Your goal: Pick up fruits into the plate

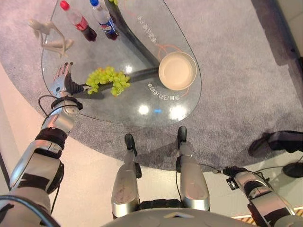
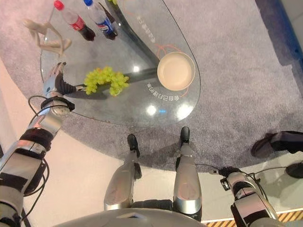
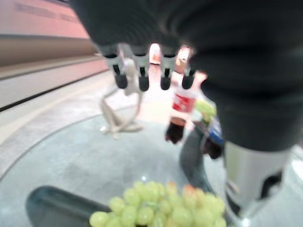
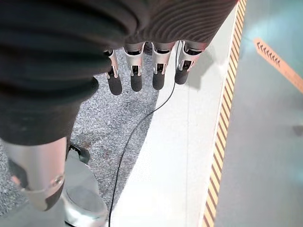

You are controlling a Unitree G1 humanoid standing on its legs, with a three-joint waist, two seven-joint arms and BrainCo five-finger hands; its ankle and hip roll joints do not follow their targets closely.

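Note:
A bunch of green grapes [image 1: 108, 80] lies on the glass table [image 1: 94, 52], left of a round beige plate [image 1: 177, 71] near the table's right edge. My left hand [image 1: 60, 80] hovers over the table's left edge, just left of the grapes, fingers straight and holding nothing; the grapes [image 3: 161, 208] show below its fingers [image 3: 142, 78] in the left wrist view. My right hand [image 4: 142, 71] hangs low beside my body, over the floor, its fingers relaxed and empty.
Two cola bottles [image 1: 78, 21] [image 1: 104, 19] stand at the table's far side. A pale wooden figurine [image 1: 47, 35] stands at the far left. Grey carpet [image 1: 236, 71] surrounds the table. A dark object [image 1: 279, 142] sits on the floor at the right.

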